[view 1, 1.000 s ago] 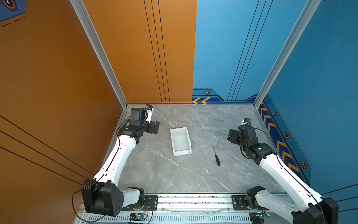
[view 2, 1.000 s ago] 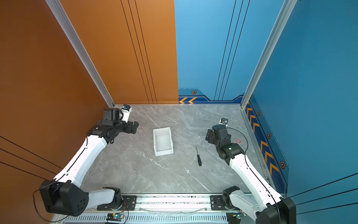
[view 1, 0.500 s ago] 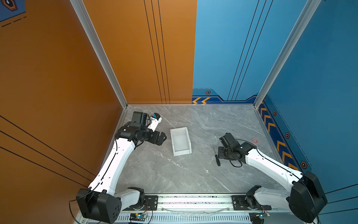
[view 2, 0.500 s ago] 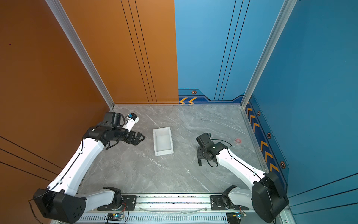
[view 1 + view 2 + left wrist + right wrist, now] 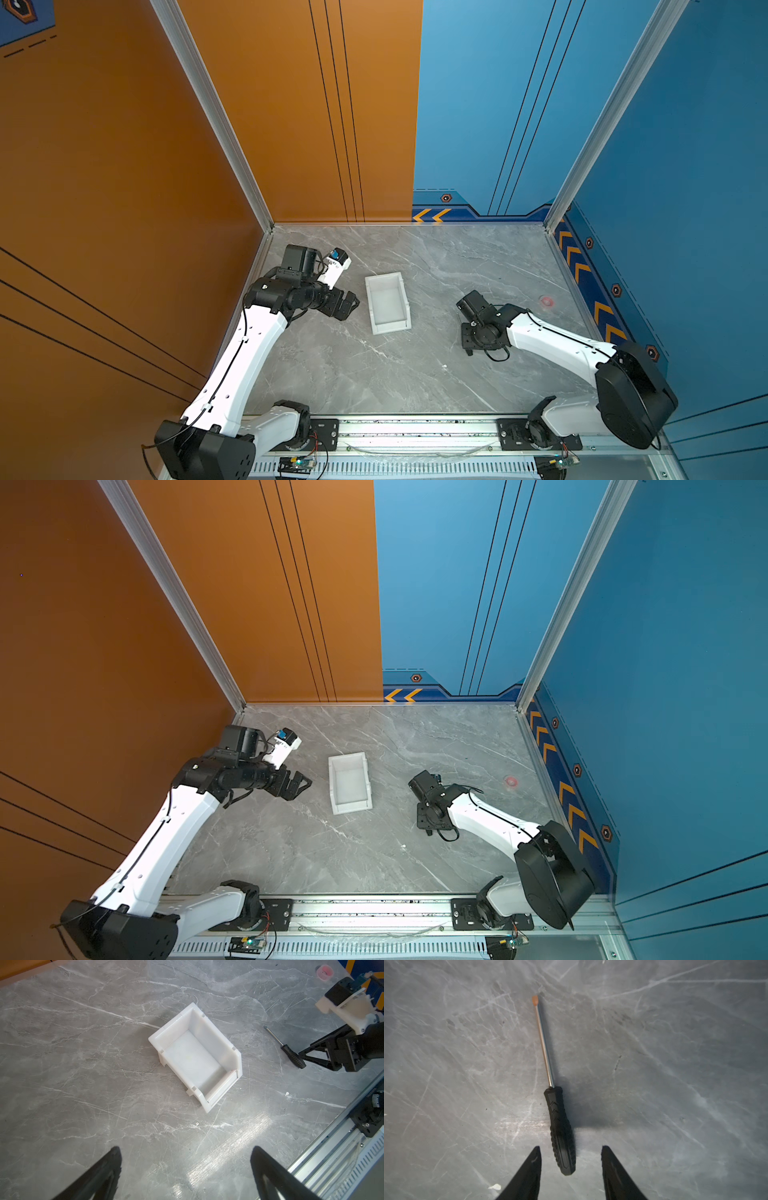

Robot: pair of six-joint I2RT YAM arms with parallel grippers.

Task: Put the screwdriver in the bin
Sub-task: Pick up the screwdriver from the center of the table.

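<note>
Straddling the butt end of the screwdriver [image 5: 560, 1126], the right gripper [image 5: 571, 1147] stands partly spread. A gap shows on each side of the black handle and nothing is pinched yet. The tool lies flat on the table [image 5: 675, 1064], its shaft pointing away from the fingers.

The risk, as I judge it, is a grip this near the handle's end. The long shaft could droop or swing, or the rounded handle could squirt out forward. A tilted tool might then catch the wall of the bin [image 5: 236, 1057], which sits between the two grippers.

The left gripper [image 5: 186, 1148] hangs wide open and empty, facing the bin.

In both top views the right wrist hides nearly the whole screwdriver. How high the fingers are above the table is unclear.
</note>
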